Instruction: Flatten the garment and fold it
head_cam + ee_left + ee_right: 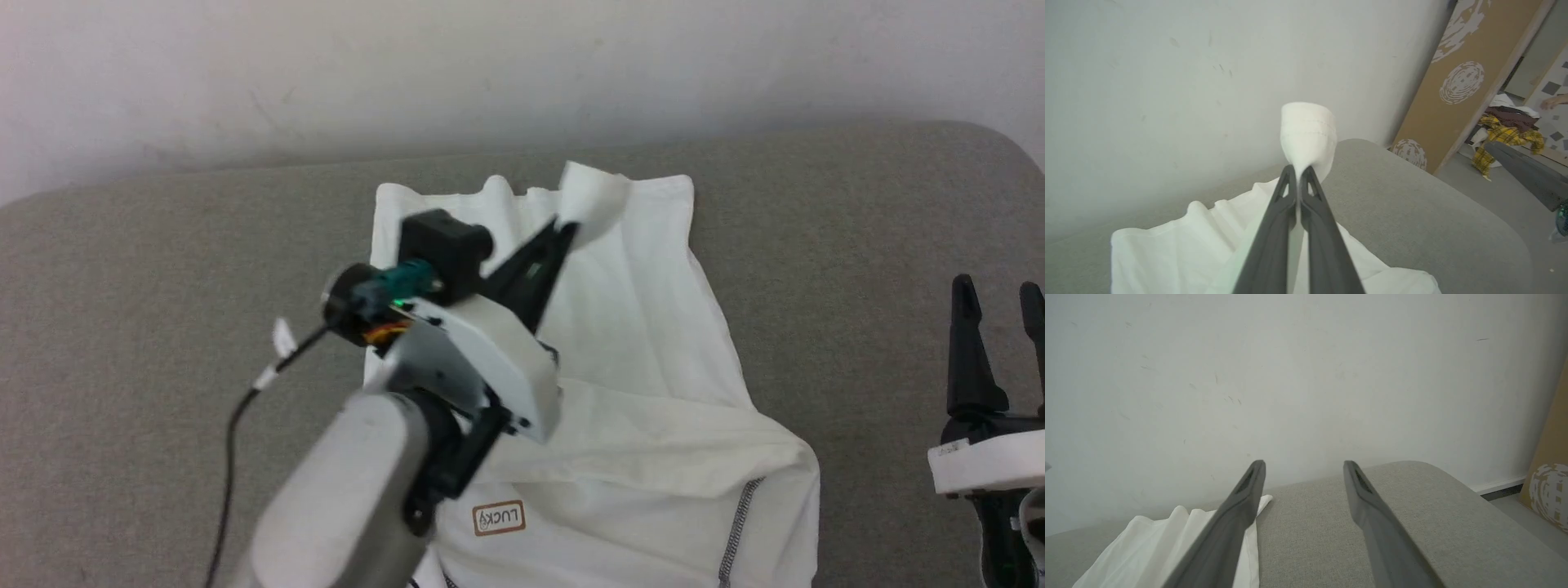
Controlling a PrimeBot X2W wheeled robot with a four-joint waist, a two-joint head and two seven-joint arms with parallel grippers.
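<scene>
- A thin black cable [237, 425] with white tags hung over the left part of the grey fabric-covered cushioned surface [122, 327].
- The left gripper [567, 229] reached over the middle of that surface toward its far edge. Its two long dark fingers were pressed together on a stitched edge of the white thin-fabric long-sleeved garment [653, 327]. In the left wrist view, a small puff of that cloth [1308, 126] stood above the tips [1299, 171].
- The garment lay spread and creased across the middle of the surface. One layer was folded over near the surface's near edge.
- A small brown-bordered rectangular chest patch [498, 518] and a line of dark grey zigzag stitching [739, 523] showed at the near edge.
- The right gripper [1000, 294] hovered over the surface's right end, apart from the garment, with its fingers spread wide and nothing between them [1304, 465].
- A tall brown board with white round prints [1466, 81] leaned beyond the surface's right end.
</scene>
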